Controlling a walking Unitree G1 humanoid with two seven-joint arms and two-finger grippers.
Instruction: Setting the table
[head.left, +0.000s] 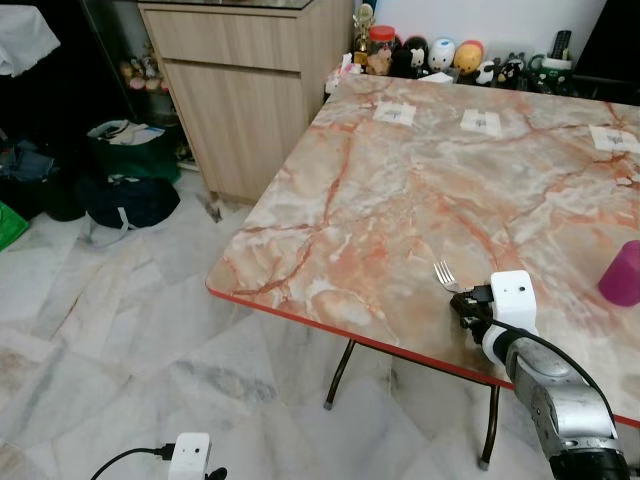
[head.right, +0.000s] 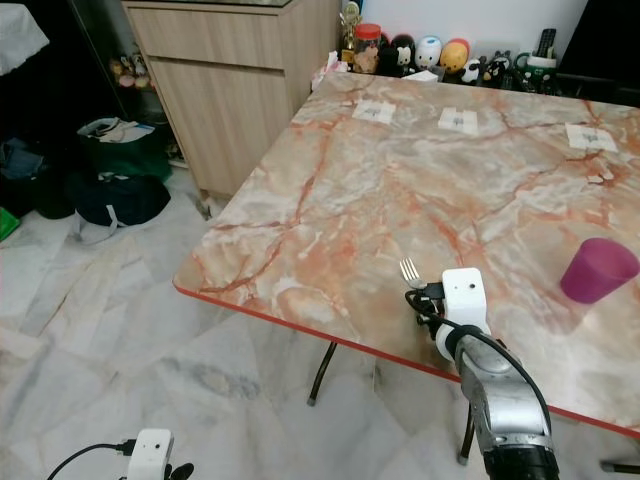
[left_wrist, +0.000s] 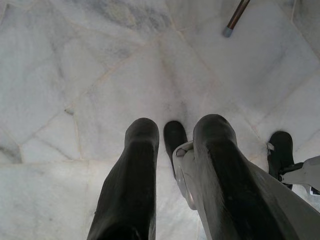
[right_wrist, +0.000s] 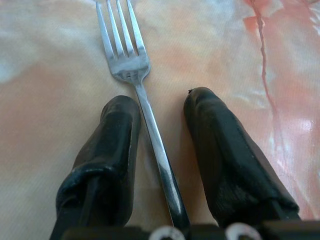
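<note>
Cut off at the 7 o'clock edge of the head views, the left gripper (left_wrist: 172, 165), hanging low over the grey marble floor (head.left: 110, 300) with fingers apart and nothing between them; only its white wrist block showing from above. Hidden under the right wrist block, most of the fork (right_wrist: 142, 105) handle; tines alone poking out toward 11 o'clock on the marble table (head.left: 400, 200), near the red front edge. Reaching in from 5 o'clock, the silver right arm, stretched forward and low over the tabletop, right gripper (right_wrist: 160, 145) spread with the fork lying flat between the fingers, handle just beside one finger, clear of the other. Partly cropped at the 3 o'clock edge in the left eye view, whole in the right, a purple cup (head.right: 597, 270) upright on the table. Too small to make out, white paper squares (head.left: 395, 113) and figurines (head.left: 440, 55) along the far edge.
</note>
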